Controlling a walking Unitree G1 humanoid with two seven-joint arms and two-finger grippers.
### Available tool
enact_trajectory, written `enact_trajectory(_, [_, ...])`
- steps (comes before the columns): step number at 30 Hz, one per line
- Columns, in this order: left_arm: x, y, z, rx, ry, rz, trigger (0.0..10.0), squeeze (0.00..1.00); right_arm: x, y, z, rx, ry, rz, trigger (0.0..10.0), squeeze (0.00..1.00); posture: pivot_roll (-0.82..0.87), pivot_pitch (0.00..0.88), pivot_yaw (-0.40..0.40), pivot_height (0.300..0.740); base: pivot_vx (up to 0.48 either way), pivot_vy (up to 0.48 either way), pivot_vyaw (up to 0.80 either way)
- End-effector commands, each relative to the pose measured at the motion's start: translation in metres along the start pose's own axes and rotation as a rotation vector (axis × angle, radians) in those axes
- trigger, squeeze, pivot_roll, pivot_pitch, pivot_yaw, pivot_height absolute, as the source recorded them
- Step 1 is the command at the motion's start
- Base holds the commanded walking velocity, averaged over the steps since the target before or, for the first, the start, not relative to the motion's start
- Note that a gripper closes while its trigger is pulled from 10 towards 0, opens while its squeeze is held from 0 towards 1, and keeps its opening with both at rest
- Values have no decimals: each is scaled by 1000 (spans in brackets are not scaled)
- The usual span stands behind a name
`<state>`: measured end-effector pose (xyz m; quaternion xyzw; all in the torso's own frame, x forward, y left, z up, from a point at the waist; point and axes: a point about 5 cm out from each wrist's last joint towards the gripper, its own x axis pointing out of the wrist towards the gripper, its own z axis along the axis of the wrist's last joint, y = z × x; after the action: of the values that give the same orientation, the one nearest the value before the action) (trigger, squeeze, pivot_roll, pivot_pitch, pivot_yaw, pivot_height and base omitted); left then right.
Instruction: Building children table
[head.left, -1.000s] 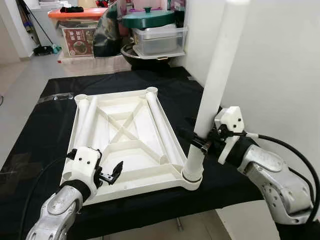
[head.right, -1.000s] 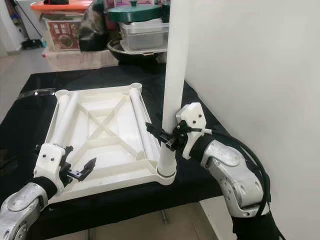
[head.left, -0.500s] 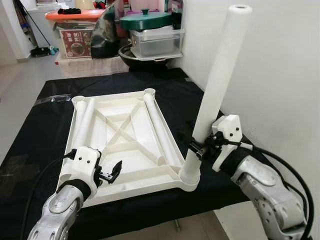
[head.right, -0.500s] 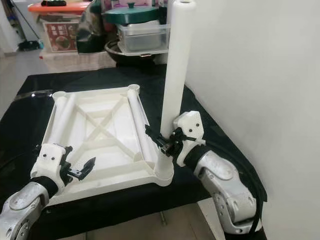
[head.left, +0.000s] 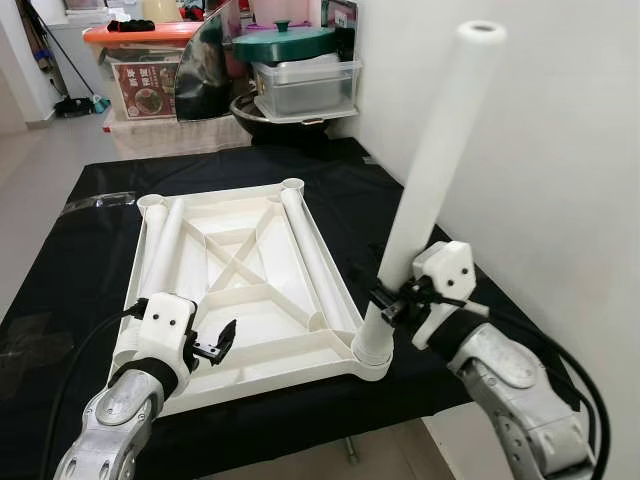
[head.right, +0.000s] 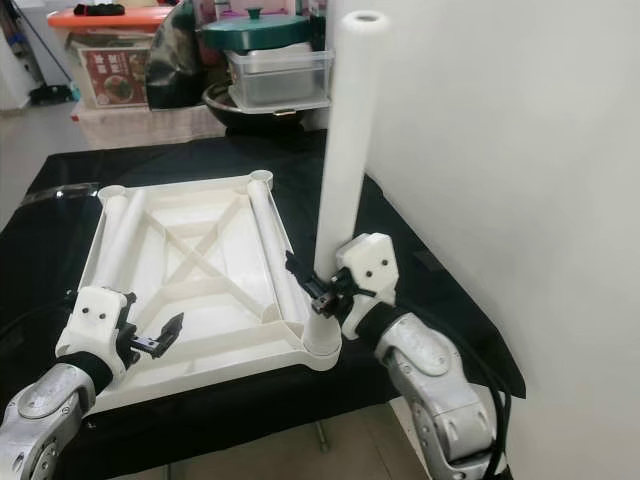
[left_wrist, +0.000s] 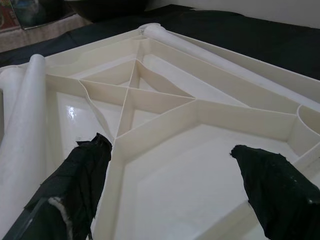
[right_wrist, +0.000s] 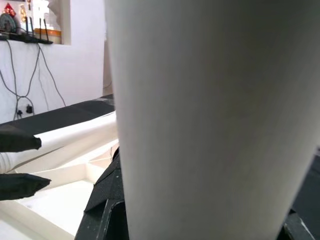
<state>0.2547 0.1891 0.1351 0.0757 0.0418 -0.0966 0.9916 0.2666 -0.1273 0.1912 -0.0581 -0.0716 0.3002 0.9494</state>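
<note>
From my end the tabletop (head.left: 240, 270) is a creamy off-white, ribs crossing in an X pattern; the four legs, one upright leg (head.left: 425, 190) and three lying legs (head.left: 165, 250), are plain white, matte; all of it sits on a solid black cloth (head.left: 80, 260). My arms are silver with white wrist housings; the left gripper (head.left: 215, 343) and right gripper (head.left: 385, 305) both have black fingers. Wall (head.left: 560, 150) is plain white; floor (head.left: 40, 160) pale grey. Back there I see an orange lid (head.left: 135, 33) on a bin with a red label, a dark green pot lid (head.left: 285, 42), and a clear container (head.left: 305, 85).
</note>
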Motion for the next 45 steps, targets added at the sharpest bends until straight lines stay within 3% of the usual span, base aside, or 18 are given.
enact_trajectory(1, [1,5,-3,3,10,30,10000,0,-2,-5,-35,9,170,-56,0,0,20,0,-12,740,0,0,0])
enact_trajectory(4, [1,8,-3,8,11,47,10000,0,2,-6,-39,-38,181,-64,0,0,24,0,-15,740,0,0,0])
enact_trajectory(12, [1,10,-4,12,11,65,10000,0,22,-11,-42,-57,152,-96,0,0,33,0,-22,740,0,0,0])
enact_trajectory(17, [1,11,-3,14,10,69,10000,0,34,-12,-42,-33,139,-93,0,0,42,0,-31,740,0,0,0])
enact_trajectory(18, [1,12,-4,14,11,74,10000,0,37,-12,-42,6,133,-92,0,0,44,0,-33,740,0,0,0])
enact_trajectory(26, [-2,12,-8,9,26,73,10000,0,25,-10,-50,22,151,-73,0,0,36,0,-23,740,0,0,0])
enact_trajectory(30, [1,11,-7,8,28,66,10000,0,19,-10,-53,10,156,5,0,0,34,0,-18,740,0,0,0])
enact_trajectory(31, [3,11,-7,10,26,64,10000,0,17,-9,-54,12,168,77,0,0,32,0,-17,740,0,0,0])
enact_trajectory(39, [4,13,-6,6,25,68,10000,0,17,-6,-59,48,197,194,0,0,41,0,-23,740,0,0,0])
enact_trajectory(45, [3,14,-8,-9,27,81,10000,0,26,-7,-62,150,212,257,0,0,62,0,-46,740,0,0,0])
